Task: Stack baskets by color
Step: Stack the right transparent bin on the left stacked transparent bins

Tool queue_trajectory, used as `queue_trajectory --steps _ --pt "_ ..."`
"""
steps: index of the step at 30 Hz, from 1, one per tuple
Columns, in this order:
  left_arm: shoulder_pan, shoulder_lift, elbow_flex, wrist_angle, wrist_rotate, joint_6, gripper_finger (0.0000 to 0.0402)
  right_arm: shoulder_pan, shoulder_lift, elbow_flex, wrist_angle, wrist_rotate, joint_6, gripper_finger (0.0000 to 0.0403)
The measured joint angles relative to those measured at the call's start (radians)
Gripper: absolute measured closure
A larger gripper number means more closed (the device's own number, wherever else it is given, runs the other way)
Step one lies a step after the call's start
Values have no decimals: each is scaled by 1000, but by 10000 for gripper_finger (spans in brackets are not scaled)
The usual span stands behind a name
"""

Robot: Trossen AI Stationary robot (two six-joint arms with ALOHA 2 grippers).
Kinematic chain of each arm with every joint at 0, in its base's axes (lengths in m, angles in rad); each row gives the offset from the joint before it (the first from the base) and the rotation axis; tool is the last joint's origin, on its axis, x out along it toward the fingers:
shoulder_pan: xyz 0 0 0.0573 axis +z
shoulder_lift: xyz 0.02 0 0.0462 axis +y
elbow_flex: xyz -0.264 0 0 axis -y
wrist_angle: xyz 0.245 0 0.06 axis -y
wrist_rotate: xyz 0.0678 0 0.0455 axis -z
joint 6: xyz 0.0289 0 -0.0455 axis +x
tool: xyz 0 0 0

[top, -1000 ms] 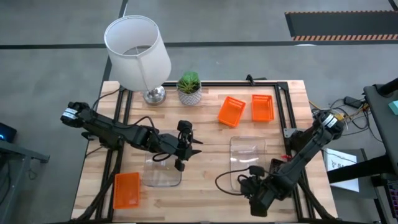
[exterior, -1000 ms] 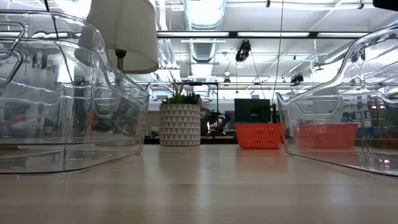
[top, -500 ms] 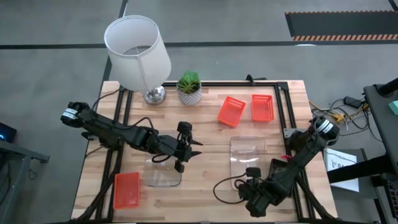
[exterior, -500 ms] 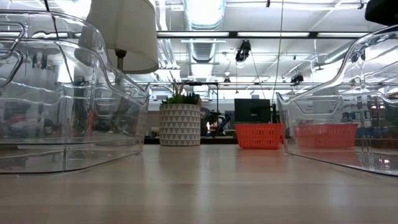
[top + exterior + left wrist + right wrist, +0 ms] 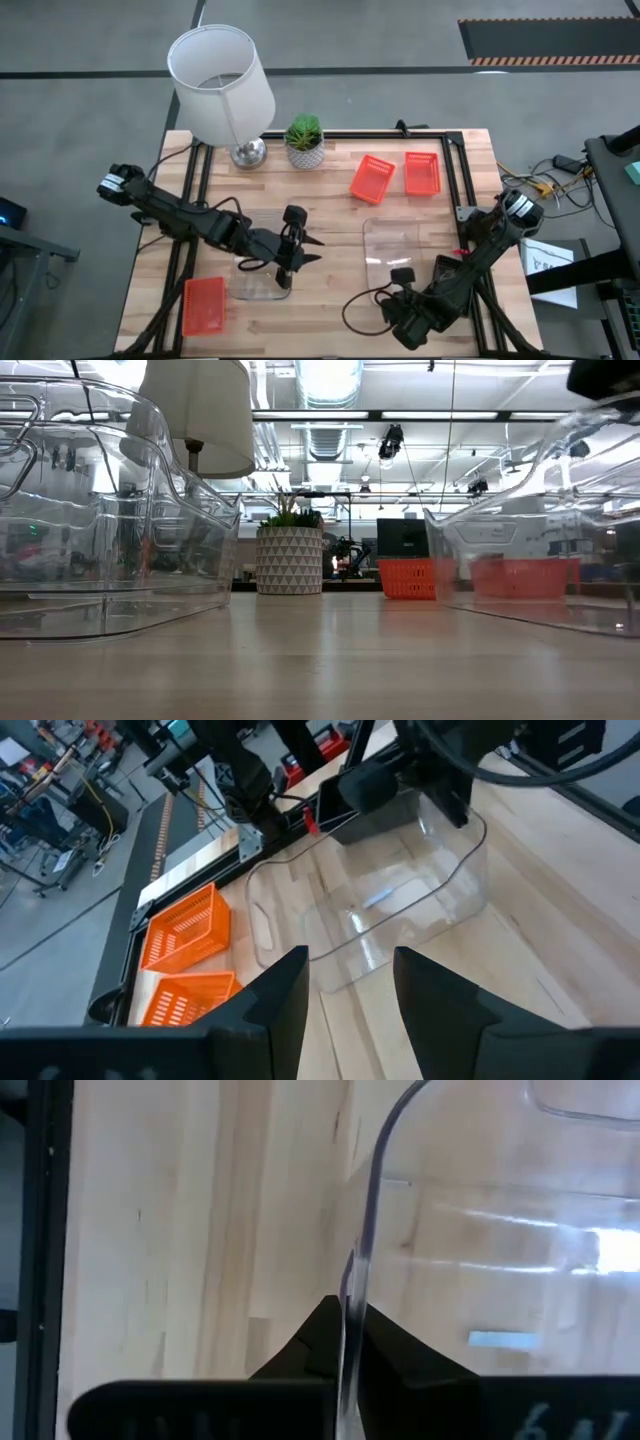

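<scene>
A wooden table [image 5: 330,180] seen from above holds a white lamp [image 5: 221,85] at its far left, with a small potted plant [image 5: 305,142] just beside it. Two dark robot arms reach in from the sides. The right gripper [image 5: 345,1342], at the near right, is pinched closed on the thin wall of a clear basket [image 5: 392,250], which sits on the wood. The left gripper [image 5: 348,988] hovers at the table's middle, above a second clear basket [image 5: 262,272] near the front left, its fingers [image 5: 283,992] parted and empty. Two orange baskets [image 5: 372,177] [image 5: 422,172] lie side by side at the far right. A third orange basket [image 5: 204,305] rests at the near left corner.
</scene>
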Motion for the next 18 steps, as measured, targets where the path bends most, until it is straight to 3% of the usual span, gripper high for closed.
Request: queue_trajectory --steps 9,18 --pt "-31 -15 -1 -66 -153 -2 269 0 -4 94 -116 64 -45 394" --pt "-82 -79 -14 -80 -190 -31 269 -10 -4 165 -181 179 -118 394"
